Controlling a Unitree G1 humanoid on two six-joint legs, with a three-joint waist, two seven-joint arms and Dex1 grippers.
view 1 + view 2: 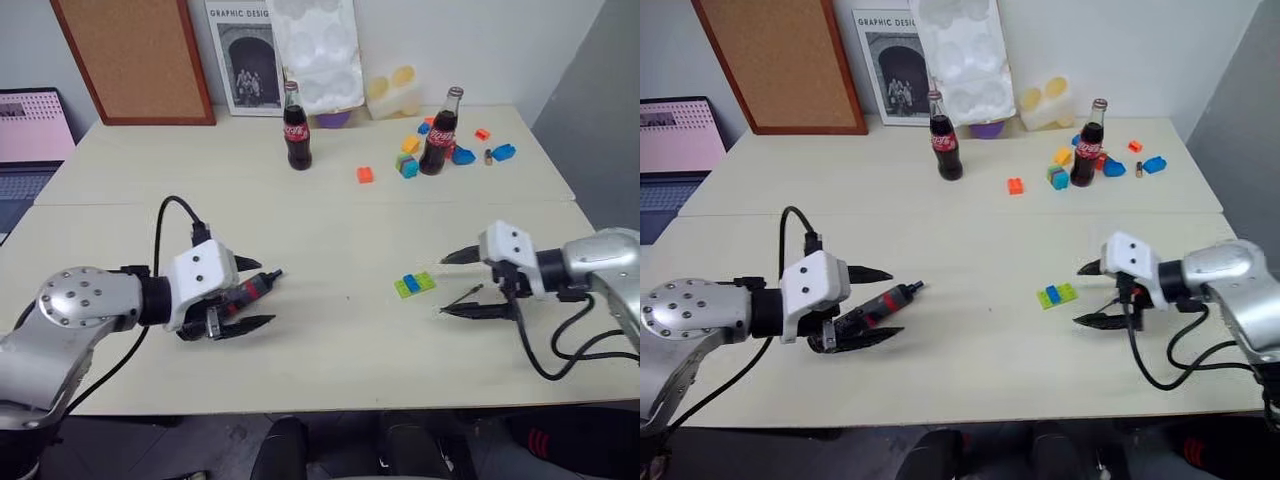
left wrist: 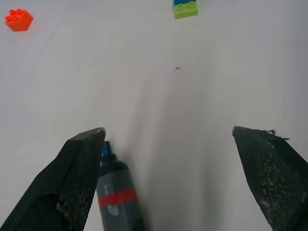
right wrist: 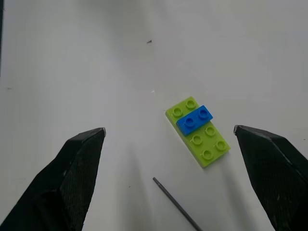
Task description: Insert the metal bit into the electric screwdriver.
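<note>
The electric screwdriver (image 1: 253, 286), black with a red band, lies on the table with its narrow tip pointing right. My left gripper (image 1: 265, 293) is open well above it. In the left wrist view the screwdriver (image 2: 115, 192) appears beside one finger (image 2: 77, 183). The metal bit (image 1: 466, 297), a thin grey rod, lies on the table at the right below my open right gripper (image 1: 442, 286). The right wrist view shows the bit (image 3: 173, 199) low between the fingers, touching neither.
A green plate with a blue brick (image 1: 415, 283) lies just left of the right gripper. Two cola bottles (image 1: 297, 128) (image 1: 440, 132), an orange brick (image 1: 365, 175) and several loose bricks (image 1: 408, 160) stand at the back. A laptop (image 1: 25, 140) sits far left.
</note>
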